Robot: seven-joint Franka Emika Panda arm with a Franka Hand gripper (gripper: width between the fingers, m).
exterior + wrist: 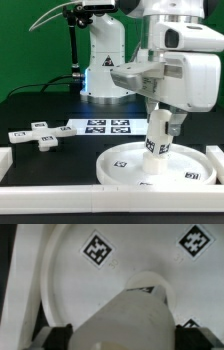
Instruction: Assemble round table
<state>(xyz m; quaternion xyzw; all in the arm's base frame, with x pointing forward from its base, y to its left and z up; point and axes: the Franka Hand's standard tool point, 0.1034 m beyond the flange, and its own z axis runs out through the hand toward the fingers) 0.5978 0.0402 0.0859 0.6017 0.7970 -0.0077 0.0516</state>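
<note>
The large rimmed round disc [160, 166] lies flat on the black table at the front right of the exterior view. The short thick cylinder leg [159, 137] stands upright on the disc's middle, tags on its side. My gripper [162, 115] is closing on the leg's top part. In the wrist view the leg [130, 319] fills the space between my dark fingers [56, 336], its far end resting on the tagged disc [100, 280]. The small cross-shaped base [40, 134] lies flat on the table at the exterior view's left, apart from the disc.
The marker board [108, 126] lies flat behind the disc. White border blocks run along the front edge [60, 190] and at the right [216, 155]. The robot's base [103, 60] stands at the back.
</note>
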